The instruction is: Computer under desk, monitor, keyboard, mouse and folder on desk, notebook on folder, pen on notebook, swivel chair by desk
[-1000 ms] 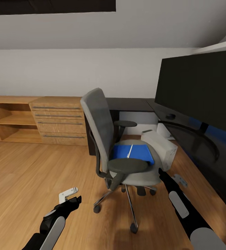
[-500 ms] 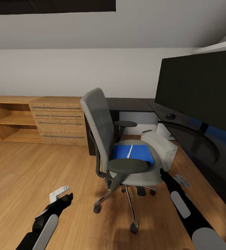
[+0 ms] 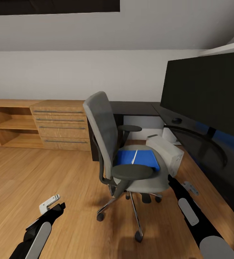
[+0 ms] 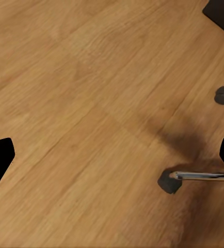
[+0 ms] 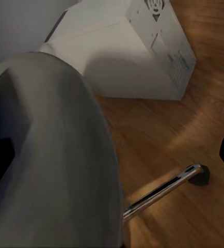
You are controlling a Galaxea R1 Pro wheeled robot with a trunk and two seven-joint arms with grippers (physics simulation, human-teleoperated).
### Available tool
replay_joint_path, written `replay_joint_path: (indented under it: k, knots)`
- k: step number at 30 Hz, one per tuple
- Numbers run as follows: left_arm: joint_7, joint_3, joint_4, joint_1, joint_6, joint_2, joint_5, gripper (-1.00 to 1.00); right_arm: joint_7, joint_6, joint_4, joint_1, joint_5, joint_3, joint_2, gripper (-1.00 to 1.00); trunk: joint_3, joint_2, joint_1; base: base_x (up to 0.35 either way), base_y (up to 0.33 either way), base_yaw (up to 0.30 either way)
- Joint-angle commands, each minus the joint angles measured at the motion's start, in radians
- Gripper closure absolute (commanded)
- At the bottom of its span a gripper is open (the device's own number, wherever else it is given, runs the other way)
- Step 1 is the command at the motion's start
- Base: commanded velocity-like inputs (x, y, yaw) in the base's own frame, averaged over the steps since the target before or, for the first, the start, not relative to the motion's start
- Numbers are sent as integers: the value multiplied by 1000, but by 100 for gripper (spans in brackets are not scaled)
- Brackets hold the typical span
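Bright blue on grey upholstery: the folder (image 3: pixel 138 159) lies on the seat of the swivel chair (image 3: pixel 126 151), a thin white pen (image 3: pixel 134 157) resting on top of it, just up and inward from the right gripper (image 3: pixel 189 187). That gripper hangs beside the seat's front edge with its fingers spread and nothing between them; the computer (image 3: pixel 165 151) sits on the floor just beyond it, at the edge of the glossy black desk (image 3: pixel 203 144), whose monitor (image 3: pixel 207 94) looms above. Over the past second the left gripper (image 3: pixel 49 202), also open and empty, has swung outward over bare wood floor (image 4: pixel 91 103), well away from the chair, whose nearest castor (image 4: pixel 169 182) lies off to its right. The right has slipped slightly lower. Chair, folder and pen have not moved. The retreat suggests the folder pick-up has yet to begin, and the right arm looks better placed for it.
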Motion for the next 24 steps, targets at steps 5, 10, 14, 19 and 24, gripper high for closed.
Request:
replay_joint_path:
  k: [5, 10, 14, 19, 24]
  knots:
    - [6, 2, -1, 0, 3, -1, 8, -100, -3, -4, 0, 0, -11, -1, 0, -100, -1, 0, 0, 111, 0, 0]
    - [6, 2, -2, 0, 3, -1, 8, -100, -3, -4, 0, 0, -11, -3, 0, -100, -1, 0, 0, 256, 0, 0]
    - [6, 2, -2, 0, 3, -1, 8, -100, -3, -4, 0, 0, -11, -3, 0, -100, -1, 0, 0, 212, 0, 0]
    - [6, 2, -2, 0, 2, -2, 8, -100, -4, -3, 0, 0, -12, -6, 0, -100, -1, 0, 0, 205, -4, 0]
    - [6, 2, -2, 0, 1, -3, 8, -100, -7, -2, 0, -1, -18, -40, 2, -100, -1, 0, 0, 292, -60, 0]
